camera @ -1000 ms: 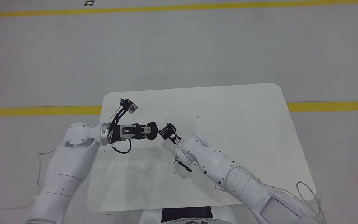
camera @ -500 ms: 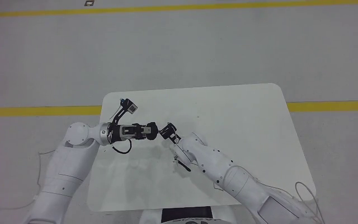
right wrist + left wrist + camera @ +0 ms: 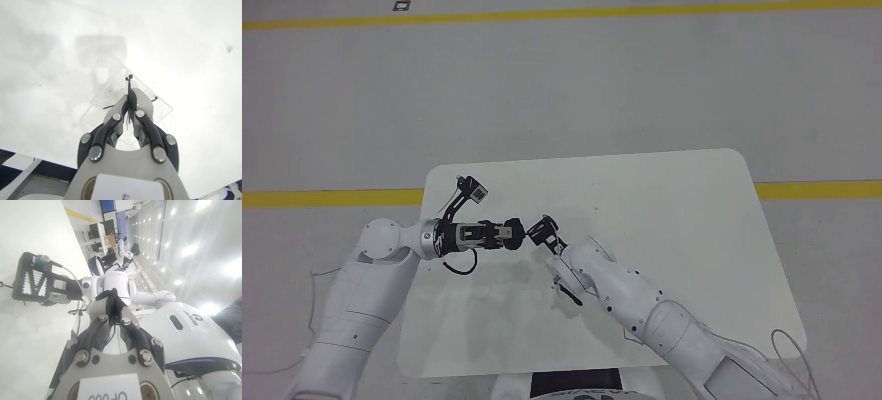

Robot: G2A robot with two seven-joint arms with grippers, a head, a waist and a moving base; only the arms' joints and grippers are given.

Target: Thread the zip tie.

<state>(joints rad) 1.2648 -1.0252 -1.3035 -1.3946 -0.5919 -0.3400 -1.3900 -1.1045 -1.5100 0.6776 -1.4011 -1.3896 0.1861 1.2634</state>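
My right gripper [image 3: 130, 93] is shut on a black zip tie [image 3: 129, 81]. The tie's head pokes past the fingertips and its tail runs back between the fingers. My left gripper [image 3: 113, 294] is shut, and thin black strands like a zip tie [image 3: 119, 336] trail back from between its pads. In the top view the left gripper's tip and the right gripper's camera mount sit close together over the table's near left part. In the left wrist view the right gripper [image 3: 17, 279] stands off to one side with a tie end [image 3: 5, 285] sticking out.
A clear plastic plate [image 3: 162, 109] lies on the white table [image 3: 672, 200] under the right gripper, with another black zip tie [image 3: 108, 107] on it. The table's right half and far side are bare. Its near edge runs close behind the right wrist.
The right gripper has edged slightly up and toward the left gripper. The left arm has stayed put.
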